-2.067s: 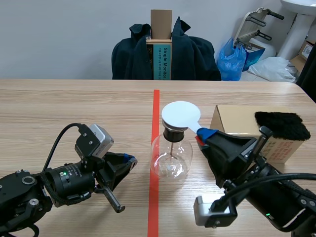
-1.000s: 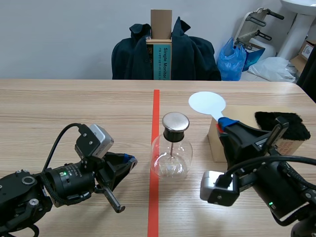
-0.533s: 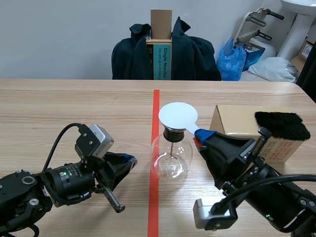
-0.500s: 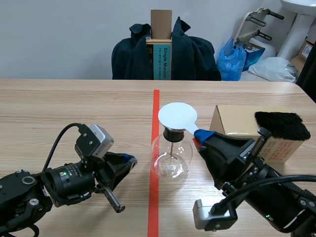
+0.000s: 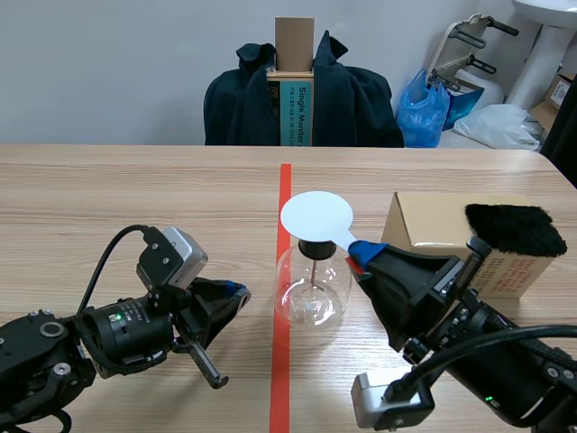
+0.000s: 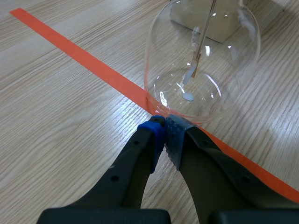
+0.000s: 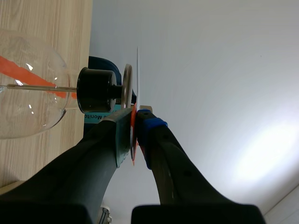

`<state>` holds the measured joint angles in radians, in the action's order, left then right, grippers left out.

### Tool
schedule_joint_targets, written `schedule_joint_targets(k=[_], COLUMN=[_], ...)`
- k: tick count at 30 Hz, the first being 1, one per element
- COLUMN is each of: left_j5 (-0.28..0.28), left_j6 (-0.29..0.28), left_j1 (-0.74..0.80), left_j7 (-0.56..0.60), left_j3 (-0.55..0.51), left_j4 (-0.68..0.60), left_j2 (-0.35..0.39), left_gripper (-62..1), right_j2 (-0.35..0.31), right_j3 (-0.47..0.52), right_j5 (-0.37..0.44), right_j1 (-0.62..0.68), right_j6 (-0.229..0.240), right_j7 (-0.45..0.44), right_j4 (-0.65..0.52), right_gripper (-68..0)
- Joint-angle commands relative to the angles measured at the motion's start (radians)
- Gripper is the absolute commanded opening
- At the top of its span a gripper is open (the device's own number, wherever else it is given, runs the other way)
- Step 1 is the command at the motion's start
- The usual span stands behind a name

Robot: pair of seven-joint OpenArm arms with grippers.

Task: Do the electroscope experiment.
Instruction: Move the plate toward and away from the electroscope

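Observation:
The electroscope is a round glass flask (image 5: 313, 290) with a black stopper, standing just right of the red tape line. My right gripper (image 5: 362, 253) is shut on the handle of a white disc paddle (image 5: 315, 216), which it holds flat just over the flask's top and hides the metal cap. In the right wrist view the paddle (image 7: 137, 74) shows edge-on beside the metal cap (image 7: 126, 86) and stopper (image 7: 97, 90), with the right gripper (image 7: 135, 120) shut on its handle. My left gripper (image 5: 238, 293) lies low to the flask's left, shut on nothing. Its tips (image 6: 164, 134) stop just short of the flask.
A cardboard box (image 5: 431, 224) with a black fur pad (image 5: 514, 229) on top stands right of the flask, behind my right arm. Across the table a chair draped with a dark jacket (image 5: 302, 99) holds an upright carton. Bare table lies to the far left.
The right gripper swung the paddle up and away to the right earlier, brought it back over the flask, and now it sits slightly further left. The left arm stayed put.

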<state>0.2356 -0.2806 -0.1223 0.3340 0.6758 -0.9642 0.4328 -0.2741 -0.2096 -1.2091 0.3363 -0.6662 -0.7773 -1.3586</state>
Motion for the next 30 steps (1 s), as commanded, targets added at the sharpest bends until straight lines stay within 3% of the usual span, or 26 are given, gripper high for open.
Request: schedule_joint_targets(k=[1,8,15,22,25,30], left_j5=[0.007,0.007,0.007,0.007,0.007,0.007], left_j6=[0.002,0.002,0.002,0.002,0.002,0.002], left_j1=[-0.008,-0.008,-0.008,-0.008,-0.008,-0.008], left_j7=[0.014,0.014,0.014,0.014,0.014,0.014], left_j3=[-0.006,-0.006,-0.006,-0.006,-0.006,-0.006], left_j4=[-0.018,-0.018,-0.018,-0.018,-0.018,-0.018], left_j2=[0.0,0.0,0.0,0.0,0.0,0.0], left_gripper=[-58.7,-58.7,-58.7,-58.7,-58.5,-58.5], right_j2=[-0.005,-0.006,-0.017,-0.079,-0.083,-0.08], right_j3=[0.008,0.008,0.014,0.021,0.02,-0.005], right_j5=[0.008,0.009,0.079,0.098,0.099,0.099], right_j1=[-0.004,-0.004,-0.003,0.013,0.013,0.011], right_j6=[-0.008,-0.008,-0.008,-0.006,0.016,0.016], right_j7=[0.004,0.048,0.26,0.454,0.535,0.607], right_j4=[-0.021,-0.021,-0.021,-0.021,-0.015,0.023], right_gripper=[-66.7,-66.7,-66.7,-66.7,-66.7,-66.7])
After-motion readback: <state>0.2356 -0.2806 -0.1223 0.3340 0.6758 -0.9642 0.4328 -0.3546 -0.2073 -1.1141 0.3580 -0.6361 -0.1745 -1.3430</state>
